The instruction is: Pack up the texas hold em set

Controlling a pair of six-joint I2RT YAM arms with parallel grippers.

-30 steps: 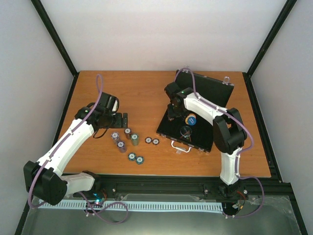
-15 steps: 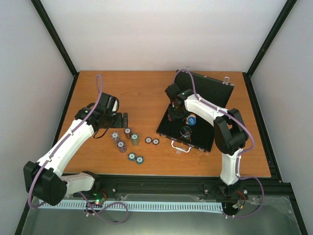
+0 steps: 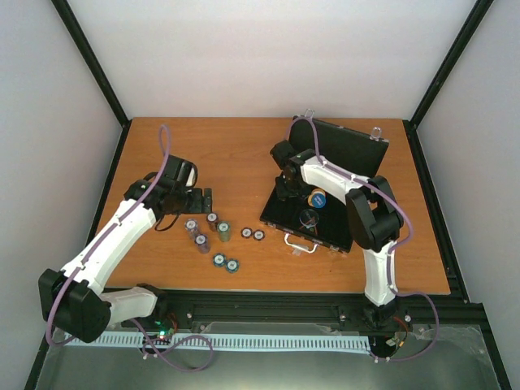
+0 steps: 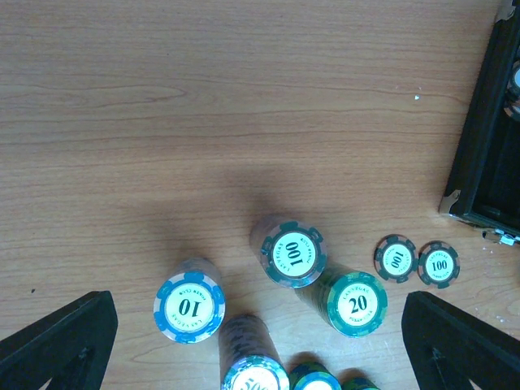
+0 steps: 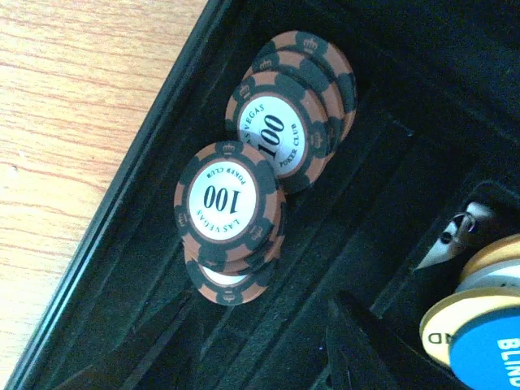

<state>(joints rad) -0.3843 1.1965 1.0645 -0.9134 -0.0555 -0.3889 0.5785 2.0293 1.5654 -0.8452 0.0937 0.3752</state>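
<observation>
The black case [image 3: 325,223] lies open at the right of the table, its lid [image 3: 345,145] raised behind. My right gripper [image 3: 284,188] hangs over the case's left end, open, with only black lining between its fingers [image 5: 357,341]. Just beyond them lie two leaning piles of orange-and-black "100" chips [image 5: 231,203]. A blue disc [image 5: 487,357] sits at the right. My left gripper [image 4: 258,305] is wide open above the upright chip stacks on the wood: "10" [image 4: 189,306], "100" [image 4: 292,253], "20" [image 4: 356,303] and "500" [image 4: 254,374].
Two flat "100" chips [image 4: 396,258] lie between the stacks and the case corner [image 4: 479,162]. Two more chips [image 3: 225,262] lie nearer the table's front edge. The silver handle [image 3: 299,242] sticks out from the case's near side.
The right arm has shifted a little to the left over the case's left end. The left arm and the chips on the table have not moved.
</observation>
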